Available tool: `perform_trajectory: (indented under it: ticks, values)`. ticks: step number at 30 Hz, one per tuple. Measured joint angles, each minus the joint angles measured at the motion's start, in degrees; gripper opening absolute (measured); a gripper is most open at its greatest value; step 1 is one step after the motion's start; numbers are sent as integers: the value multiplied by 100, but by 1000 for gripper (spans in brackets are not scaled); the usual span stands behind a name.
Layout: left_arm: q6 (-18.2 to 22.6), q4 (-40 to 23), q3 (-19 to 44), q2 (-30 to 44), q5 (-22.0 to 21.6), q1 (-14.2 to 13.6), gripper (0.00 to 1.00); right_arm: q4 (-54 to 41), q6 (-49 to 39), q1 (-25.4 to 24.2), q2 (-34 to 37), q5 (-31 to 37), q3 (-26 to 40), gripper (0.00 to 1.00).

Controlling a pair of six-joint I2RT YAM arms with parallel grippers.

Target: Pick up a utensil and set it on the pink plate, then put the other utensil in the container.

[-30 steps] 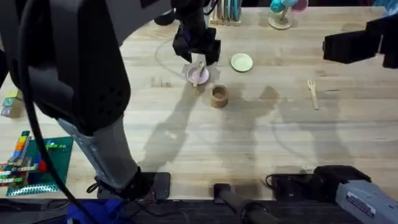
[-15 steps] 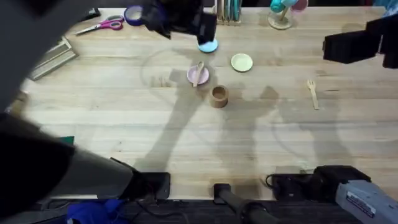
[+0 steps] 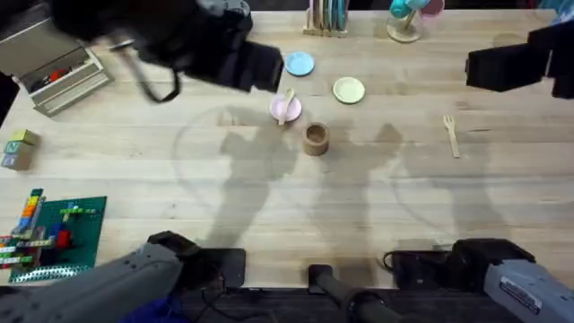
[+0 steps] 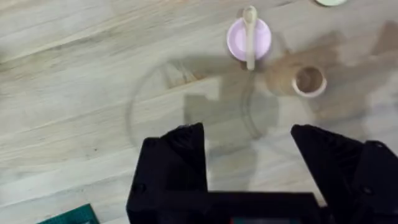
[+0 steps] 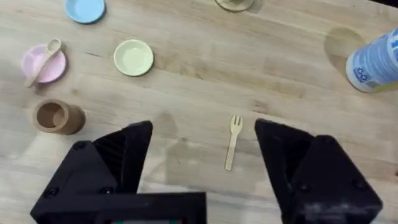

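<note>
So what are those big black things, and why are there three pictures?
They are robot arms. Each ends in a pincer with two fingers. One picture looks down from above the table. The other two come from little cameras on the wrists, so each shows its own pincer close up: the left pincer and the right pincer. Both are open and hold nothing. On the table a spoon lies on the pink plate. Beside it stands a brown cup. A fork lies on the bare wood, near the right pincer.
</note>
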Motion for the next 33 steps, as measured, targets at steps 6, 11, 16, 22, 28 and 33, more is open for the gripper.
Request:
perform_trajectory:
  ticks: [6, 11, 16, 22, 28, 33]
  values:
    - [252, -480, -144, -836, 130, 83, 976, 0, 0, 0, 0, 0, 0, 996]
    - [302, -559, -452, -1438, 199, 316, 980, 0, 0, 0, 0, -2, 0, 997]
    - [318, -558, -686, -2105, 261, 354, 993, 0, 0, 0, 0, 0, 0, 997]
    - [318, -578, -835, -2722, 263, 354, 994, -17, 0, 0, 0, -1, 0, 997]
    - [318, -577, -865, -2750, 261, 354, 995, -86, 1, 0, 0, -4, 0, 996]
    - [318, -578, -872, -2750, 261, 354, 995, -306, 2, 0, 0, -7, 0, 997]
